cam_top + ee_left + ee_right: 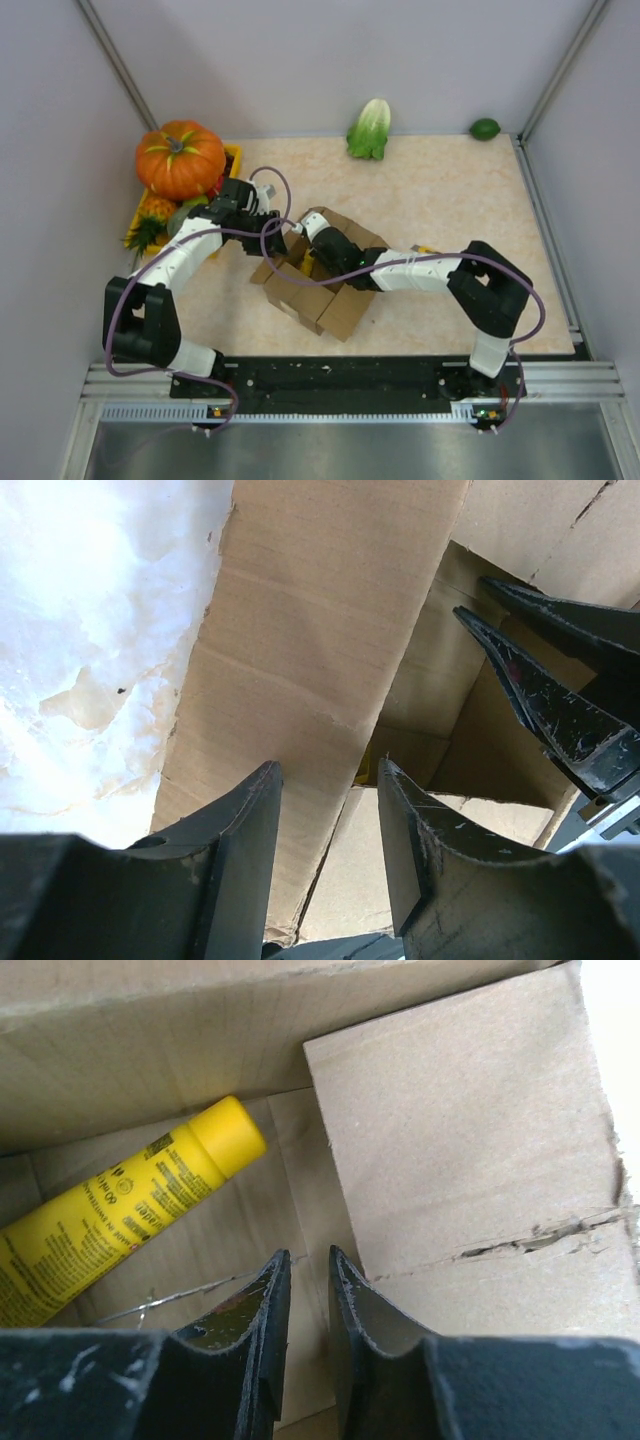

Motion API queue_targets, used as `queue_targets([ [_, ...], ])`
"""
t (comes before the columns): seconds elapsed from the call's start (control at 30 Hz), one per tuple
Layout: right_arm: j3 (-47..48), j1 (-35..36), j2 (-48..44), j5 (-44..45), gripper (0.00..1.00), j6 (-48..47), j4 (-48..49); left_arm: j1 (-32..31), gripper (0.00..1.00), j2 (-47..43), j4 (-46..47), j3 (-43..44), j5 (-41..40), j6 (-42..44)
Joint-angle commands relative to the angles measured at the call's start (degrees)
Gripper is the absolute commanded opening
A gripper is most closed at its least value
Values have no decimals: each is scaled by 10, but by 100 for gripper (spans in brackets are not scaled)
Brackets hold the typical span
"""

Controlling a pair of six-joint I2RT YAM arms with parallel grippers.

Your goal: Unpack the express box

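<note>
The express box (318,292) stands mid-table with its brown flaps spread open. My right gripper (313,233) reaches down into it. In the right wrist view its jaws (307,1256) are nearly together, with only a narrow gap and nothing seen in it. They sit beside the edge of an inner flap (460,1140). A yellow tube (120,1210) lies on the box floor to their left, untouched. My left gripper (270,222) hovers at the box's far left corner. It (328,776) is open over a flap (300,650), gripping nothing. The right gripper's fingers (560,715) show there too.
A pumpkin (180,158) sits in a yellow basket (234,158) at the back left, with a pineapple (150,222) next to it. A leafy cabbage (370,128) and a lime (485,128) lie along the back wall. Walls enclose three sides.
</note>
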Motion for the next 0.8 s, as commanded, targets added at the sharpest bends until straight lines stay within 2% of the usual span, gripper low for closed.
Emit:
queue_targets([
  [0.0, 5, 9, 11, 49, 21, -17, 53, 3, 49, -6, -3, 6, 7, 2],
  [0.2, 22, 10, 27, 124, 23, -31, 48, 3, 48, -2, -3, 11, 19, 0],
  [0.77, 37, 11, -46, 181, 26, -70, 48, 4, 49, 7, 7, 19, 32, -6],
])
